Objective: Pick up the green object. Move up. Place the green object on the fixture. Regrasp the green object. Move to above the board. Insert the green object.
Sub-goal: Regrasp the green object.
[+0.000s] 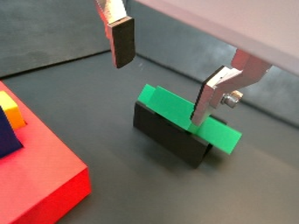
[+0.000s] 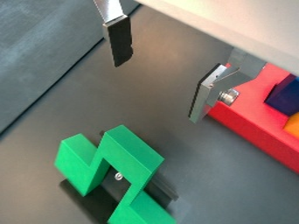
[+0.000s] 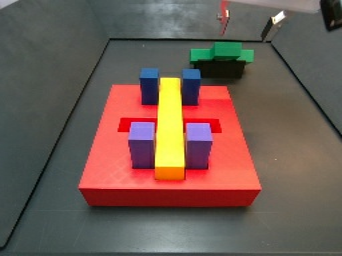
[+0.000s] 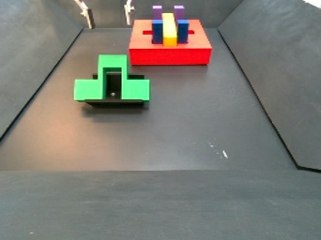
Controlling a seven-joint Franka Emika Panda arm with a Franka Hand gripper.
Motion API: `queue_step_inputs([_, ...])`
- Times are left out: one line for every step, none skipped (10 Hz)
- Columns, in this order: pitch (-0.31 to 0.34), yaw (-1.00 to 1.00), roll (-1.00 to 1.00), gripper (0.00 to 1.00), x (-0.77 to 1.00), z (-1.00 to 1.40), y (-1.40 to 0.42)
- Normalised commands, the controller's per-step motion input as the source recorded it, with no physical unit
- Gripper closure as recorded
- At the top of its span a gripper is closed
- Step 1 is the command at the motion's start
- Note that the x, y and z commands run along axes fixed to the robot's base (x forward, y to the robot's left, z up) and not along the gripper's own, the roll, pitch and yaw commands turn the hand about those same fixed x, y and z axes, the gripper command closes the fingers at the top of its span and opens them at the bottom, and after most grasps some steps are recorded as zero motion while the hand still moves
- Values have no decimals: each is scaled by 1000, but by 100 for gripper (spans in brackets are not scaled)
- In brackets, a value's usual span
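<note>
The green object (image 4: pixel 111 84) rests tilted on the fixture (image 4: pixel 115 103), a small black block on the dark floor. Both side views show this, and in a wrist view the green object (image 1: pixel 170 104) covers the fixture (image 1: pixel 163 136). My gripper (image 1: pixel 162 92) hangs open above it, and its fingers (image 1: pixel 121 39) hold nothing and touch nothing. In a side view the gripper (image 3: pixel 250 20) sits at the top edge, over the green object (image 3: pixel 221 52). The board (image 3: pixel 120 180) is a red slab standing apart from the fixture.
The board carries two blue blocks (image 3: pixel 150 84), two purple blocks (image 3: pixel 142 144) and a long yellow bar (image 3: pixel 170 125). A corner of the board (image 1: pixel 41 179) lies close to the fixture. Dark walls (image 4: pixel 38 84) enclose the floor.
</note>
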Motion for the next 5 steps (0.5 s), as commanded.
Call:
queue_step_inputs([20, 60, 1000, 0, 0, -74, -269])
queue_step_inputs([23, 60, 1000, 0, 0, -86, -269])
queue_step_inputs([11, 60, 1000, 0, 0, -109, -269])
queue_step_inputs([14, 77, 1000, 0, 0, -117, -269])
queue_step_inputs([0, 234, 900, 0, 0, -77, -209])
